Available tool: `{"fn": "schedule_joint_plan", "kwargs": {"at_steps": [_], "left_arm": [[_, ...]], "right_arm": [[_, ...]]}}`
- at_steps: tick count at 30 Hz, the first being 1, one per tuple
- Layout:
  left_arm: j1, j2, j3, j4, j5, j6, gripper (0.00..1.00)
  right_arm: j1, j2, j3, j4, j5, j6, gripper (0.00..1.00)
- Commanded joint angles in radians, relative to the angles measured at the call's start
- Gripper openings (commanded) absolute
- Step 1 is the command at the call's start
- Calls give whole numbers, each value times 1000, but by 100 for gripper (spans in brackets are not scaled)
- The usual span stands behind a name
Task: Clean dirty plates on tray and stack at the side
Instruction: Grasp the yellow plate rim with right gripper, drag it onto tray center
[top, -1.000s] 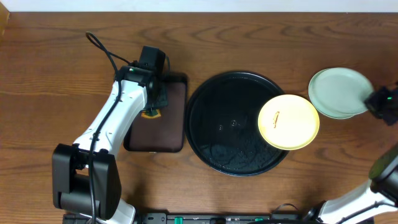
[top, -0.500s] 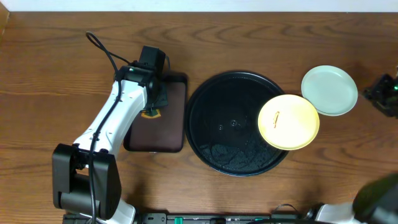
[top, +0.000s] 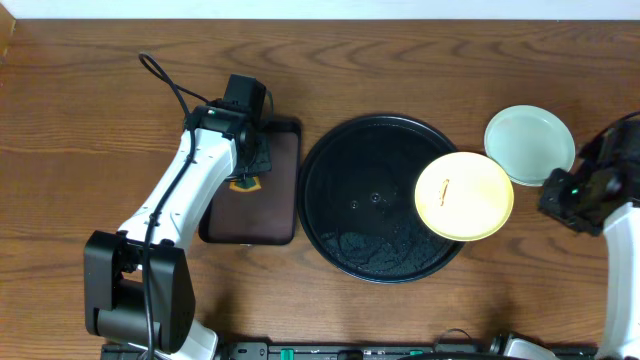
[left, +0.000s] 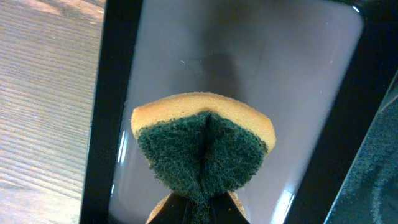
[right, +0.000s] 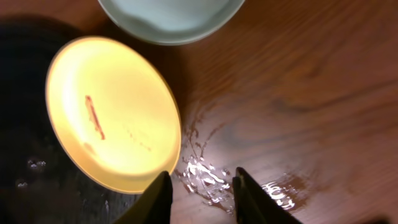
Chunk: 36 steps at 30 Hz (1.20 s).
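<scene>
Ease the right gripper (right: 202, 179), jaws partly apart and empty over the wet table (right: 298, 112), left onto the near edge of the yellow plate (top: 464, 195), which overhangs the right rim of the black tray (top: 330, 160). Pinch only the rim, clear of the reddish smear (right: 94, 117). Hold the left gripper (left: 198, 210) still, clamped tight on the sponge (left: 202, 149) above the brown tray (top: 282, 205). Avoid the mint plate (top: 530, 146), far right.

Wooden table (top: 80, 100), round black tray (top: 350, 170), smaller brown rectangular tray (top: 280, 190), mint plate (top: 530, 145), wet patch (right: 205, 177)
</scene>
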<state>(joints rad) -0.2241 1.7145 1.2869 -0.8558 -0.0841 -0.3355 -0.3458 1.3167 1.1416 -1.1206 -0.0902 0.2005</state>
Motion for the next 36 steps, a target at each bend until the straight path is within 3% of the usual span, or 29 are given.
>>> {"fn": "schedule_joint_plan", "kwargs": {"at_steps": [1,17,32,36], "left_arm": [[0,4,-9,-3,13,10,8],[0,4,-9,-3,13,10,8],[0,4,-9,-14,13,10,8],[0,4,-9,-14,14,10,8]], "right_arm": [[48,23,-114,122,37,48,27],[137,138,-227,337,29,54,20],[171,138,-268,345,127,57,19],[171,138,-269,351,127,57,13]]}}
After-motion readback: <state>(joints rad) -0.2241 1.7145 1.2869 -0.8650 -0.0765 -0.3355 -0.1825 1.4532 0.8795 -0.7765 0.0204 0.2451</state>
